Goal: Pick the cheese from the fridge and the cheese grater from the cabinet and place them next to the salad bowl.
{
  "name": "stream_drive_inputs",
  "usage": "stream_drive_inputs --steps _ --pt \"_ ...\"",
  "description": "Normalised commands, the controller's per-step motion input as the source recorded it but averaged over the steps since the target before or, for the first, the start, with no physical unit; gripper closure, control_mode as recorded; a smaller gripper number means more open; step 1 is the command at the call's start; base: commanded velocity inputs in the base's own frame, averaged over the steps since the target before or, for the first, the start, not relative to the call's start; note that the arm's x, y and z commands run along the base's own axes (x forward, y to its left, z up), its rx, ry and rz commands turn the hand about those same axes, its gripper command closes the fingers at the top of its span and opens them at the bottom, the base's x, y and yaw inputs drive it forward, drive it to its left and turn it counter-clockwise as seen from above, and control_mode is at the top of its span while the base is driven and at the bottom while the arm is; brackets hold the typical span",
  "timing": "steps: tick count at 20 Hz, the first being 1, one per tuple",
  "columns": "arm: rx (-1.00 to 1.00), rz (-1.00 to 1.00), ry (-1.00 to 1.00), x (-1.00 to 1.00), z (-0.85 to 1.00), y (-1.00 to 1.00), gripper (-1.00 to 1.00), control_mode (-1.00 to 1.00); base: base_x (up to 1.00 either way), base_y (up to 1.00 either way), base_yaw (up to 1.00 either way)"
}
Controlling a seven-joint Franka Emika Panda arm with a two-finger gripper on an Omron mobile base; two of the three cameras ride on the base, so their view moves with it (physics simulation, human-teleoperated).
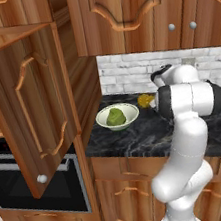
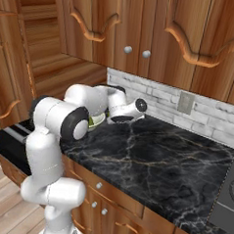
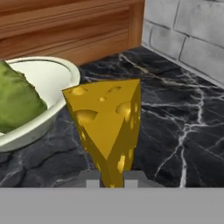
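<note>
The gripper [image 3: 112, 181] is clamped on the cheese [image 3: 107, 127], whose narrow end sits pinched between the two finger tips in the hand view while the wide holed face points toward the camera. The wedge hangs over the black marble counter [image 3: 175, 131], just beside the salad bowl [image 3: 48, 78] with its green leafy lump. In the left base view the cheese [image 1: 144, 100] shows as a yellow spot between the bowl [image 1: 117, 117] and the arm, close to the tiled back wall. This looks like the placing step for the cheese. The next move probably calls for lowering it onto the bare marble, clear of the bowl's rim, then letting go. The cabinet door [image 1: 32, 115] stands open, so the grater part likely comes afterwards
</note>
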Motion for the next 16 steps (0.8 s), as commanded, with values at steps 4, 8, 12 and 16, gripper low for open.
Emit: stream_drive_inputs --steps 4,8,12,16 --pt "0.00 0.00 0.00 0.19 -0.60 0.00 1.00 -1.00 0.00 0.00 0.00" --pt "0.00 0.00 0.00 0.26 -0.52 0.00 1.00 -1.00 0.00 0.00 0.00" --pt "0.00 0.00 0.00 0.38 -0.51 0.00 1.00 -1.00 0.00 0.00 0.00" --pt "0.00 0.01 0.00 0.16 -0.35 0.00 1.00 -1.00 0.00 0.00 0.00"
